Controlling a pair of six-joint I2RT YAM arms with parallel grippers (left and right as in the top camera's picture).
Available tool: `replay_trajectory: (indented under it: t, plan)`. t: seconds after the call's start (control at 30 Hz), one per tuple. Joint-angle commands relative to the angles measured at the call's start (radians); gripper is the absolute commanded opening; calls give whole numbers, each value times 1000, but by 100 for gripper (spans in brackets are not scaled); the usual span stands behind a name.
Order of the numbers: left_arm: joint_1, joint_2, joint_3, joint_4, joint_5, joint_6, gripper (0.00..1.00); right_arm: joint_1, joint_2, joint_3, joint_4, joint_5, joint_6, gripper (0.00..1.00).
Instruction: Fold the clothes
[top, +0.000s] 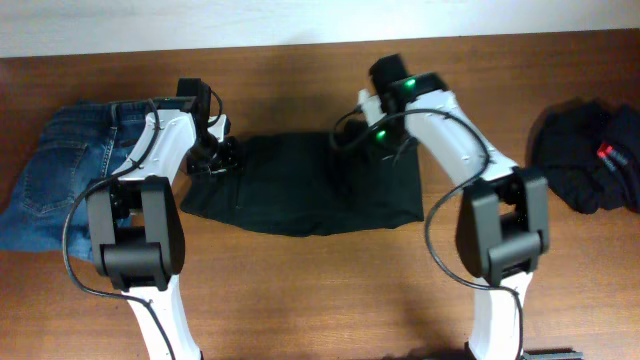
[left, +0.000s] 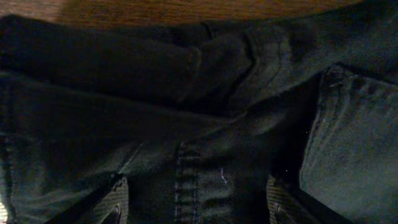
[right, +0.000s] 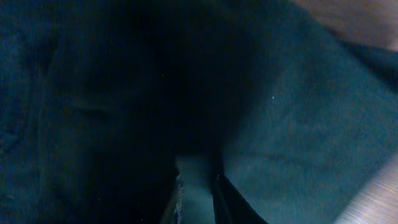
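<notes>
The black trousers lie folded into a wide flat shape at the table's middle. My left gripper is low over their upper left edge. In the left wrist view its fingers stand wide apart over the dark seamed cloth, open. My right gripper is at the trousers' upper right edge. In the right wrist view its fingers are close together with no cloth pinched between them. A second black garment with a small red label lies crumpled at the far right.
Folded blue jeans lie at the far left, partly under my left arm. Bare wooden table runs along the front.
</notes>
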Motion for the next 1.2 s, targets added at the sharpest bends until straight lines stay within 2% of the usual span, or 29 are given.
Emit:
replay_trajectory:
  t: [0.0, 0.37, 0.6, 0.73, 0.83, 0.9, 0.93, 1.17]
  plan:
    - [-12, -24, -15, -8, 13, 10, 70, 43, 66, -27, 10, -35, -14, 22]
    - [-12, -24, -15, -13, 13, 10, 70, 28, 104, -26, 12, 12, -11, 22]
    - [-11, -43, 3, -10, 10, 32, 70, 26, 40, 18, -26, 12, -11, 24]
    - [-10, -106, 46, -13, -11, 60, 76, 26, -39, 103, -55, 12, -15, 28]
    - [-10, -154, 64, -12, -54, 69, 80, 26, -95, 158, -64, 13, -15, 35]
    - [-9, -177, 66, -12, -103, 69, 93, 26, -129, 188, -71, 23, -15, 37]
    - [-7, -183, 66, -15, -124, 69, 96, 26, -147, 196, -74, 35, -15, 37]
    - [37, -163, 52, -26, -138, 69, 97, 26, -190, 198, -119, 109, -15, 38]
